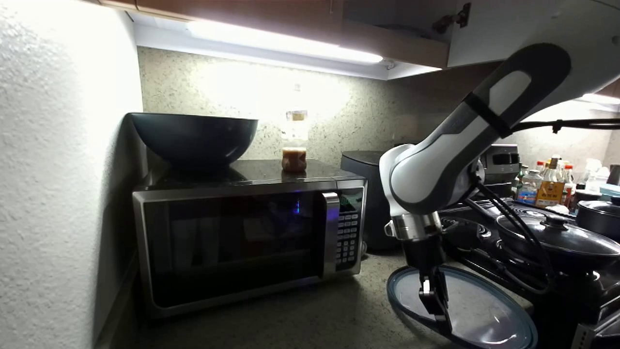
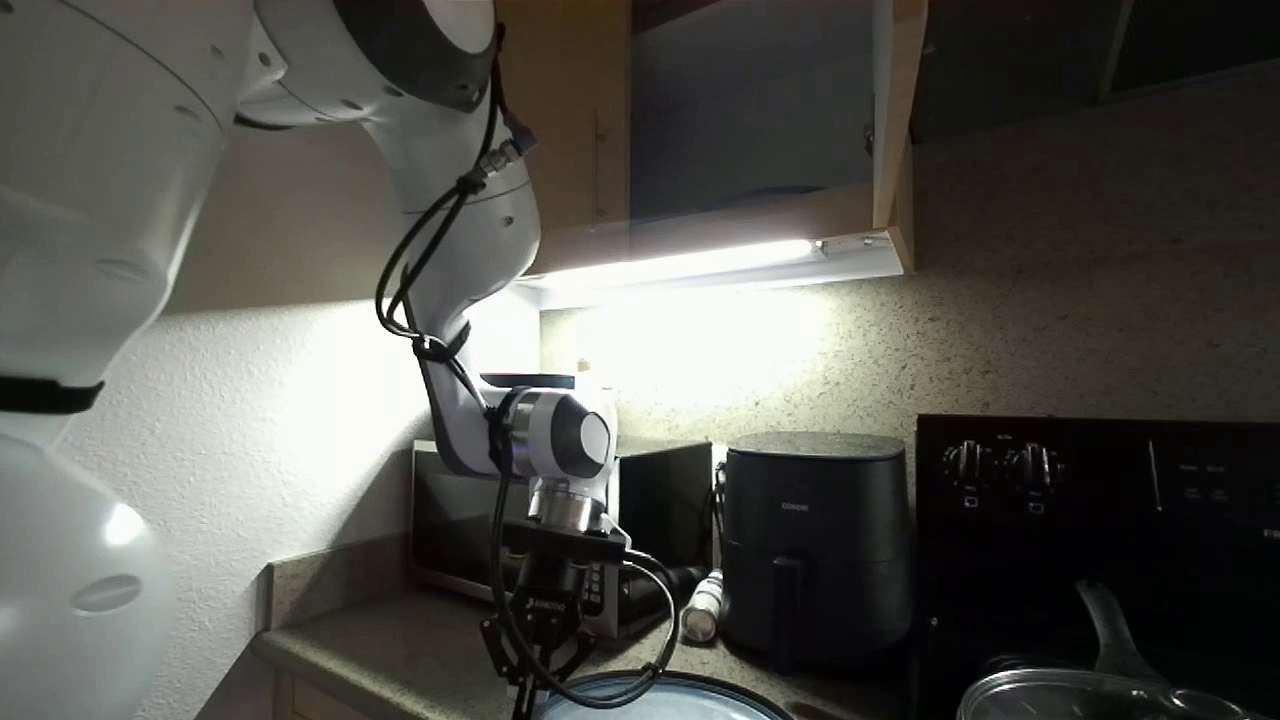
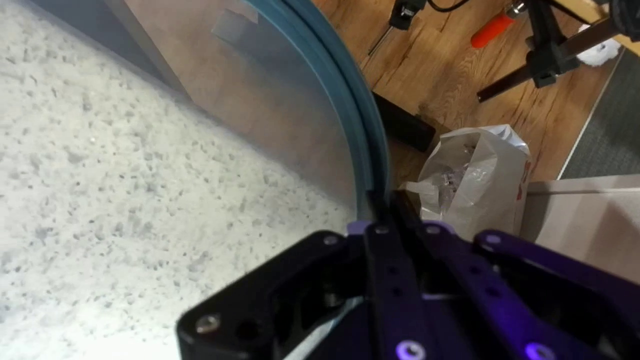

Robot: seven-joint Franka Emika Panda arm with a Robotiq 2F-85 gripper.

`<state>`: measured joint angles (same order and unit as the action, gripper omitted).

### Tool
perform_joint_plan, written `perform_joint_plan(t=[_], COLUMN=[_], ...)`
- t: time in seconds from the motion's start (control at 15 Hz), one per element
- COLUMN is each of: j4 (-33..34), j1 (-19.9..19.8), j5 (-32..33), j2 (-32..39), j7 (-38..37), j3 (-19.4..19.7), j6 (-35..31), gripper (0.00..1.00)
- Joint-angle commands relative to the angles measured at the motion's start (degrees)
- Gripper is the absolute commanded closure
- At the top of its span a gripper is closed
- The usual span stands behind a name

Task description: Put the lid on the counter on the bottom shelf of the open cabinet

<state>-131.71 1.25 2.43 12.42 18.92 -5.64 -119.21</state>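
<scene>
Blue-rimmed lid (image 1: 484, 305) nipped at its edge, well below the cabinet (image 2: 745, 110).

Wrist view: rim juts past the edge of the counter (image 1: 334, 308), floor (image 3: 440, 70) in sight beyond it; presumably that overhang is why the hold is here, since a jaw can pass beneath. An edge hold also seems the likeliest: no knob shows on the lid. Bowl (image 1: 196, 140) sits above the pincer (image 3: 388, 197), on the microwave (image 1: 232, 242), probably parked there to spare counter room. Pincer: jaws drawn nearly together, with just the thin rim between them as far as I can make out; judged to be gripping the lid. Lid spreads from the jaws back over the counter; whether it rests there or hangs a little clear, cannot tell. Cabinet stands open high above the pincer; placing not yet done.
</scene>
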Motion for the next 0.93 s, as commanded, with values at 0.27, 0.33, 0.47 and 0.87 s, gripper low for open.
perform_joint_plan(t=[0.27,0.33,0.47,0.87], j4=[-3.42,-3.62,-3.12,-0.37], j1=[0.13,0.16,0.41,0.82], j5=[-3.21,-3.24,-2.18,-1.55], j2=[-5.61,-5.85,-4.96,-1.48], j7=[-4.06,-4.42,-4.89,-4.71], j3=[1.68,1.69,1.63,1.47], j6=[-0.77,-0.77,-1.07,-1.64], gripper=[0.89,0.82,0.44,0.07])
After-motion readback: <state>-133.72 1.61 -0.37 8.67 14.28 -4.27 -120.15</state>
